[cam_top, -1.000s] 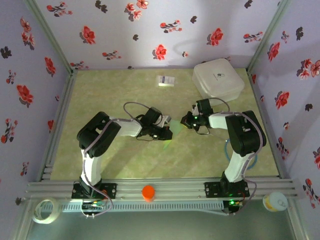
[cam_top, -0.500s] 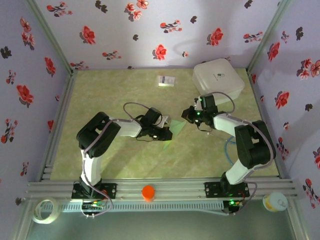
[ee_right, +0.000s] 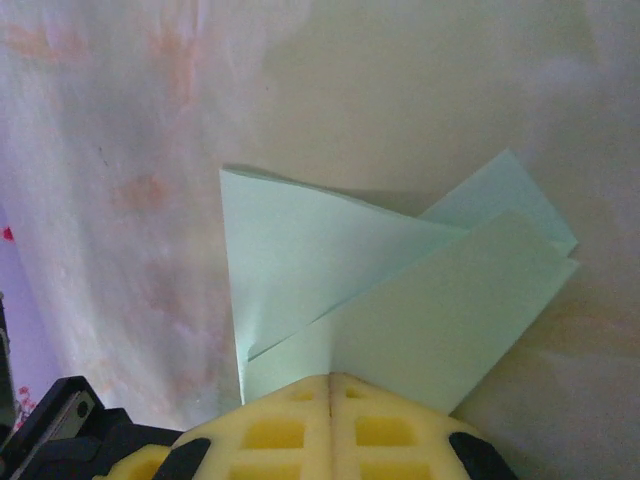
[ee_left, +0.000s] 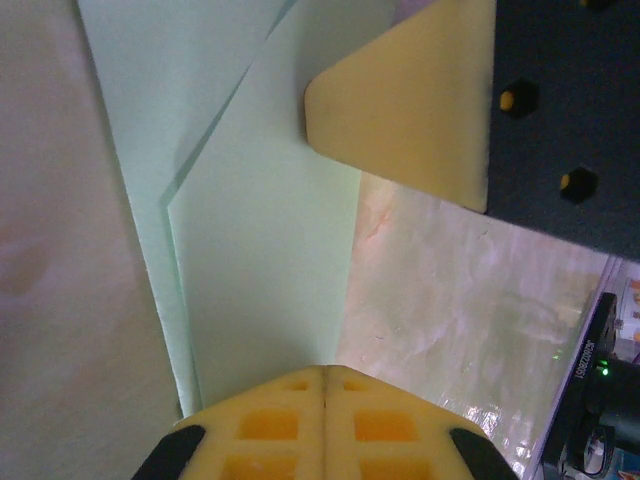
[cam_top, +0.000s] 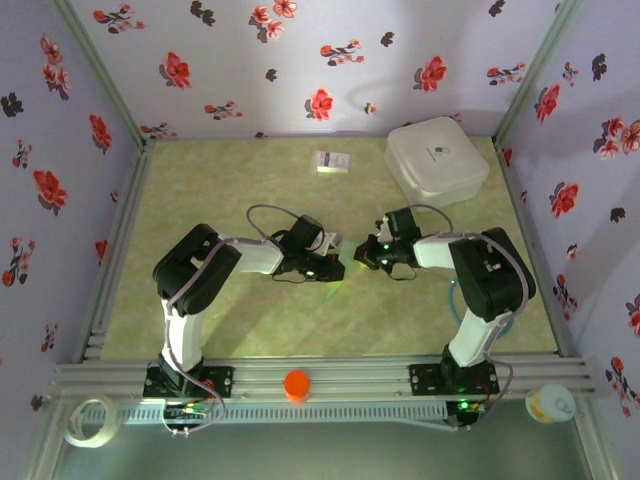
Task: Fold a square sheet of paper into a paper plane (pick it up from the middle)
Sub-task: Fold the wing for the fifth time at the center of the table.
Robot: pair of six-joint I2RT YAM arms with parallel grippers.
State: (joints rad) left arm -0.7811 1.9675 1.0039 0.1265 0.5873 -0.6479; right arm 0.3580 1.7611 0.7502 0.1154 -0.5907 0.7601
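Two grippers meet almost tip to tip on the table [cam_top: 200, 200], down and to the left of the white rounded box [cam_top: 437, 160] and well apart from it. The left gripper [ee_left: 325, 375] has its yellow fingers pressed together with no gap. The pale green sheet of paper [ee_left: 260, 250] runs in under their tips; whether it is nipped or only pressed down I cannot tell. The right gripper [ee_right: 330, 380] is closed almost as tightly, its tips set over one edge of the sheet. In the left wrist view, one of its fingers [ee_left: 410, 110] lies on the paper.

The sheet is already folded: layers overlap, with straight slanting edges and a sharp corner. One long straight edge borders bare table surface.

A small white card [cam_top: 331, 162] lies left of the box, near the table's far edge. Wide table surface lies open left of the box and on its near side, around both arms.
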